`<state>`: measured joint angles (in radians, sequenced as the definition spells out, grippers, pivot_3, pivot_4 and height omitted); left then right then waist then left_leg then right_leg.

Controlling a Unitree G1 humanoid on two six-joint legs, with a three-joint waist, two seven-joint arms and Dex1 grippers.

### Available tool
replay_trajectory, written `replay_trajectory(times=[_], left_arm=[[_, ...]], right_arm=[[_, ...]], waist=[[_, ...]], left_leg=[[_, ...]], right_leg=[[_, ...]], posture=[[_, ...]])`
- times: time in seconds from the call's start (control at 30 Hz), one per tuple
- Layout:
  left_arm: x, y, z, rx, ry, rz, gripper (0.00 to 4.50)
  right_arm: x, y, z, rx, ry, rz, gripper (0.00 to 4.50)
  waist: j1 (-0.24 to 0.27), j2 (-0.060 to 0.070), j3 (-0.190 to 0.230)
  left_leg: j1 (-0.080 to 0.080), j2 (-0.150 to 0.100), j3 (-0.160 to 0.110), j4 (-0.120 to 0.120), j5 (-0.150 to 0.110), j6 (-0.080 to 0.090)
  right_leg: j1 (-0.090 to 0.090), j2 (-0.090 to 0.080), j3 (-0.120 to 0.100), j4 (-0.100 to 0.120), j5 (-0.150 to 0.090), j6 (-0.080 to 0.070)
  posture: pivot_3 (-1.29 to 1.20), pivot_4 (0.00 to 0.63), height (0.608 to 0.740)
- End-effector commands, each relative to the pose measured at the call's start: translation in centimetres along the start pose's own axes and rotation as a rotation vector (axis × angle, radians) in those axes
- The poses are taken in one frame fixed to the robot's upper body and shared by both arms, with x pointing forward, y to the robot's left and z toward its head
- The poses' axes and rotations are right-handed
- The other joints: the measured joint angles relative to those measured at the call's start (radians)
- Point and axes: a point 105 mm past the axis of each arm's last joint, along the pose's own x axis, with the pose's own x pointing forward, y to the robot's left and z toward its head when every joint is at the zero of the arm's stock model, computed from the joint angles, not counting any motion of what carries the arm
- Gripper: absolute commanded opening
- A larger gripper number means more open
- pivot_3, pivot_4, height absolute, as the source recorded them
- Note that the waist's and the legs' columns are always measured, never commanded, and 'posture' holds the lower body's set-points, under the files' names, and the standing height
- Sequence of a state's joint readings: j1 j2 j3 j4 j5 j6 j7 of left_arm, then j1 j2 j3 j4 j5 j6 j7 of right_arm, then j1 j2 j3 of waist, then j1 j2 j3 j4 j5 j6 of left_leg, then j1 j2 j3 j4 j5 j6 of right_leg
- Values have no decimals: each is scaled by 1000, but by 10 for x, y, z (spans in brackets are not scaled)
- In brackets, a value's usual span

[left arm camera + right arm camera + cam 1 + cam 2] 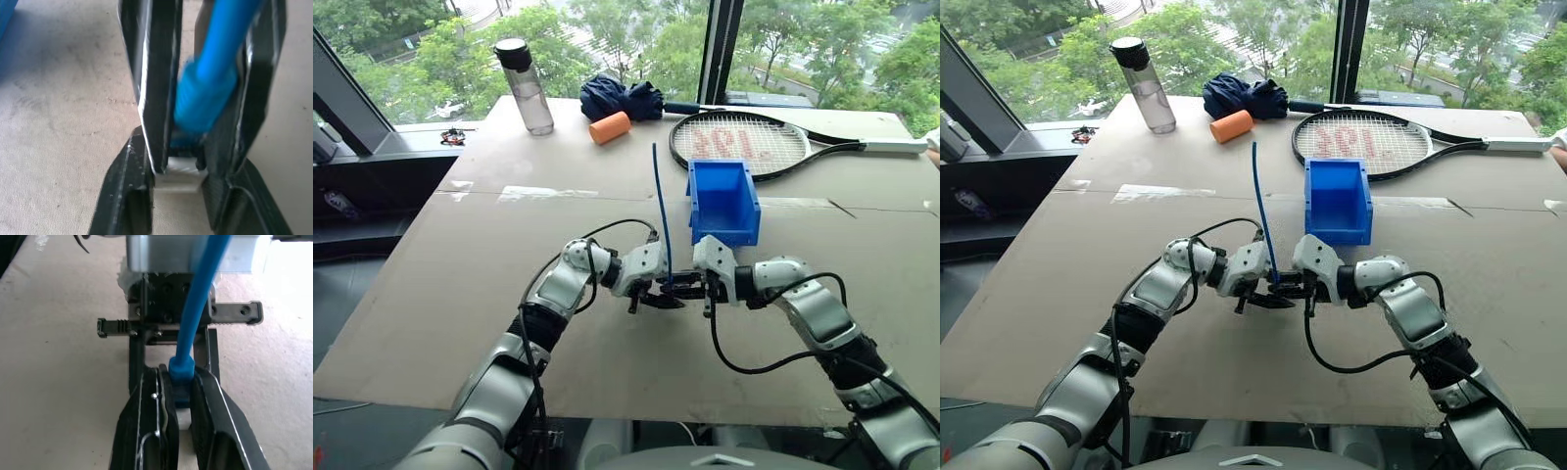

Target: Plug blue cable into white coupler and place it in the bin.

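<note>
I have the blue cable point(661, 211) pinched at its boot in the right gripper point(182, 396), fingers pressed on it, standing up over the tabletop's middle just before the bin point(723, 201). The left gripper point(188, 147) has its fingers part-spread around the white coupler point(180, 174); whether they grip, I cannot tell. I judge the plug should stay square while pressing; only the wrist views show the coupler.
</note>
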<state>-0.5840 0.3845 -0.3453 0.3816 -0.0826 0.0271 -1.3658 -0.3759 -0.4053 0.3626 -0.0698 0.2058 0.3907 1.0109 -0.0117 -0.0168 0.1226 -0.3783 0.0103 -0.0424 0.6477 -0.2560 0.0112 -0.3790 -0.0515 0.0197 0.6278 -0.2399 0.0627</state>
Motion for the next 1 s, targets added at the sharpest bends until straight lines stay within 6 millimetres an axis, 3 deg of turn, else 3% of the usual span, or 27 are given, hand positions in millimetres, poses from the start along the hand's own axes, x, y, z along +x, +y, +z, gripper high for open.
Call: replay_trajectory(times=[0.03,0.07,0.27,0.37,0.43,0.53,0.67,0.7,0.83,0.87,0.9,0.97,1.0], left_arm=[[-19,5,22,-8,-111,110,3012],[-29,2,21,-34,-130,146,3433],[-76,-17,32,-140,-232,378,3433],[-89,-20,47,-147,-277,478,3433],[-92,-23,56,-143,-299,522,3433],[-91,-24,69,-123,-344,578,3433],[-91,-22,82,-104,-382,618,3433],[-92,-21,85,-101,-392,627,3464],[-91,-22,90,-102,-393,641,3464],[-91,-22,90,-105,-393,644,3464],[-91,-23,89,-111,-391,646,3464],[-91,-26,86,-132,-376,646,3464],[-92,-28,85,-141,-369,645,3464]], right_arm=[[-12,4,-1,120,-76,-66,0],[-22,2,12,130,-129,-102,0],[-84,-7,90,161,-375,-236,0],[-106,-33,121,202,-417,-349,0],[-109,-55,125,353,-363,-355,0],[-112,-109,116,460,-240,-554,0],[-111,-141,101,472,-158,-642,0],[-111,-151,97,491,-145,-663,946],[-111,-156,96,481,-127,-637,2781],[-111,-155,98,470,-133,-627,2921],[-112,-151,103,452,-150,-605,3695],[-124,-130,114,314,-196,-551,4452],[-129,-117,118,238,-205,-522,4452]], waist=[[-1,1,1],[-3,3,2],[-6,9,17],[3,8,20],[-1,8,21],[0,7,21],[4,7,21],[1,7,21],[-3,7,22],[-3,6,22],[-3,7,22],[-3,6,22],[2,6,21]], left_leg=[[-1,0,0,0,0,0],[-1,0,-2,0,0,0],[-2,3,-7,-2,0,0],[-2,3,-9,-2,0,0],[-2,2,-9,-1,0,0],[-1,0,-7,-1,0,0],[-4,-3,-7,-3,0,0],[-4,-3,-7,-3,0,0],[-5,-4,-2,-5,0,0],[-5,-3,0,-5,0,0],[-5,-3,2,-6,0,0],[-5,-3,3,-6,0,0],[-5,-3,3,-6,0,0]], right_leg=[[0,0,0,0,0,0],[-1,0,0,0,0,0],[-3,-1,0,0,0,0],[-2,-3,-2,-1,0,0],[-1,-3,-2,-1,-1,-3],[0,-4,0,-2,-2,-5],[-2,-5,-2,-4,-1,-4],[-2,-5,-1,-4,0,-2],[-6,-4,2,-3,1,-1],[-6,-4,2,-3,1,0],[-6,-4,2,-3,1,0],[-7,-4,3,-3,1,0],[-7,-4,3,-3,1,0]], posture=[[0,150,740],[0,150,740],[0,150,740],[0,150,740],[0,150,740],[0,150,740],[0,150,740],[0,150,740],[0,150,740],[0,150,740],[0,150,740],[0,150,740],[0,150,740]])
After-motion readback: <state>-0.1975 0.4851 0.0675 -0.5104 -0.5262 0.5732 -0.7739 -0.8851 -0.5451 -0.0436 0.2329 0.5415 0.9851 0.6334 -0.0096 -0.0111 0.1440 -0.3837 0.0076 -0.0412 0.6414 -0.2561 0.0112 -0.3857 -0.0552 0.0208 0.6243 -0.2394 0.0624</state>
